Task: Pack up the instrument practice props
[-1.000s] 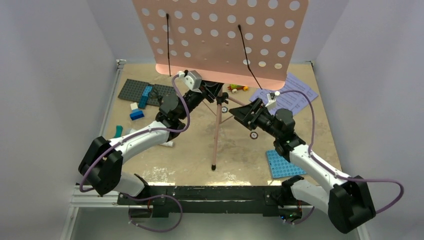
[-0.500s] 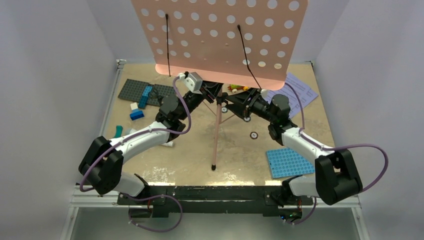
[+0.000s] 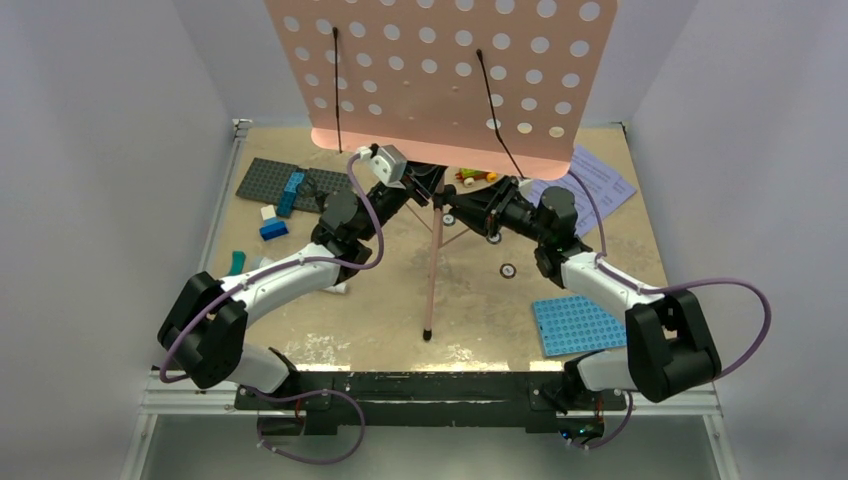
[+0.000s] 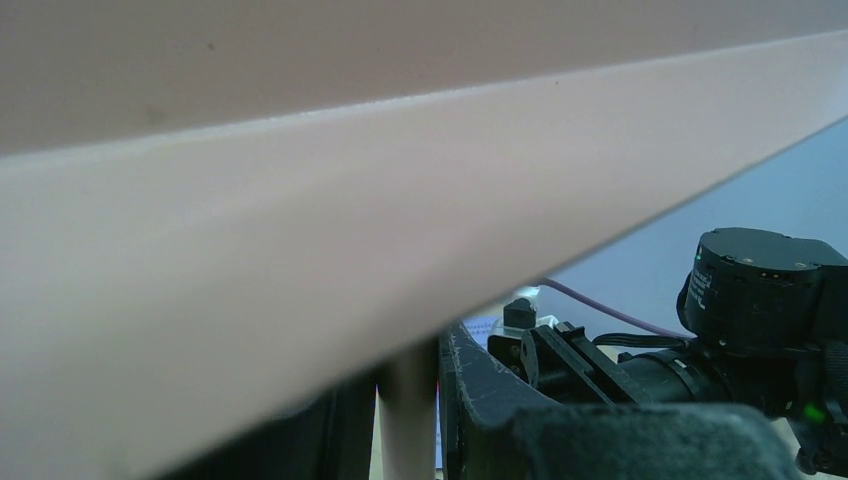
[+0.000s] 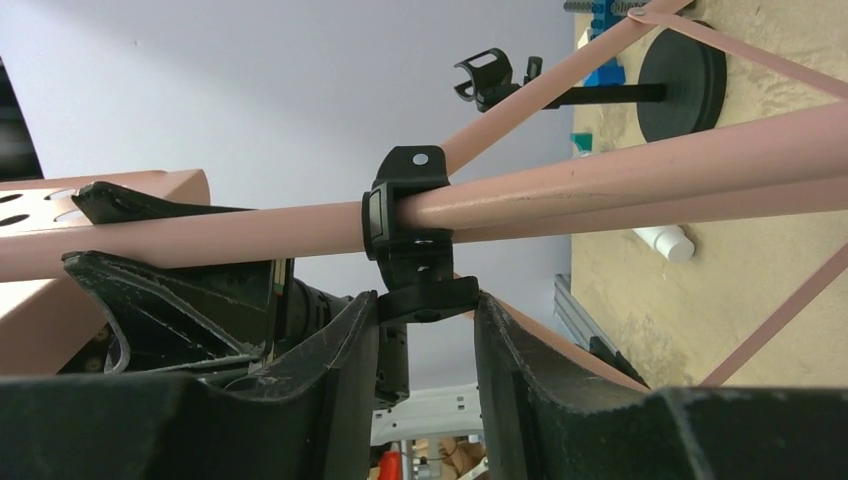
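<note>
Two grips toward twelve o'clock: left gripper (image 4: 404, 445) clenches the pole (image 4: 407, 385) of the pink music stand (image 3: 440, 70); right gripper (image 5: 428, 335) pinches its black clamp knob (image 5: 428, 296).

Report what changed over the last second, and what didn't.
The right gripper swung in leftward to the pink music stand and its fingers closed onto the black clamp knob on the pole. The left gripper kept holding the pole under the desk; the stand and sheet music stayed put.
</note>
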Motion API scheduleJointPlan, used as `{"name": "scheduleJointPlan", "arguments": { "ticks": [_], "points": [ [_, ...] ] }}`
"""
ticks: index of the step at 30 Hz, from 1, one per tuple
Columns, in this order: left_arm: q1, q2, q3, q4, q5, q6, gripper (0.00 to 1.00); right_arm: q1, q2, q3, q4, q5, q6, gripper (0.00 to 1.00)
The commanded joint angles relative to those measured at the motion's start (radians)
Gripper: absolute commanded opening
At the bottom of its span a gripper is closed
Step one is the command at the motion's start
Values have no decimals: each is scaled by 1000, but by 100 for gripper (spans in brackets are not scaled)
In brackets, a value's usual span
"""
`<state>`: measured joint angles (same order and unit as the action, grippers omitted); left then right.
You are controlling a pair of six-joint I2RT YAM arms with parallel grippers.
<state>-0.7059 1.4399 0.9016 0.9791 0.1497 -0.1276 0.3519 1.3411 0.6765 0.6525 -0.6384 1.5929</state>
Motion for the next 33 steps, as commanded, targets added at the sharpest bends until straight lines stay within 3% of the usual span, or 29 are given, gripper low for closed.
{"name": "scheduleJointPlan", "arguments": {
  "ticks": [1, 6, 12, 19, 25, 28, 31, 33],
  "points": [
    [-21, 22, -18, -92, 30, 31, 0, -3, 14, 62, 89, -19, 23, 25],
    [-21, 18, -25, -101, 26, 45, 0, -12, 30, 117, 54, -57, -35, 0],
    [-21, 23, -24, -120, 24, 46, 0, -16, 20, 218, -97, -107, -269, 0],
    [-21, 43, -4, -145, 24, 25, 0, -13, -24, 258, -262, -109, -682, 0],
    [-21, 60, 11, -158, 22, 11, 0, 114, -111, 299, -541, 196, -1231, 0],
    [-22, 64, 13, -157, 20, 8, 0, 92, -116, 278, -547, 169, -1109, 0],
    [-21, 62, 12, -158, 22, 3, 0, 35, -125, 218, -413, 69, -927, 29],
    [-22, 59, 11, -162, 23, 4, 0, 21, -111, 219, -364, 17, -845, 41]
  ]
}}
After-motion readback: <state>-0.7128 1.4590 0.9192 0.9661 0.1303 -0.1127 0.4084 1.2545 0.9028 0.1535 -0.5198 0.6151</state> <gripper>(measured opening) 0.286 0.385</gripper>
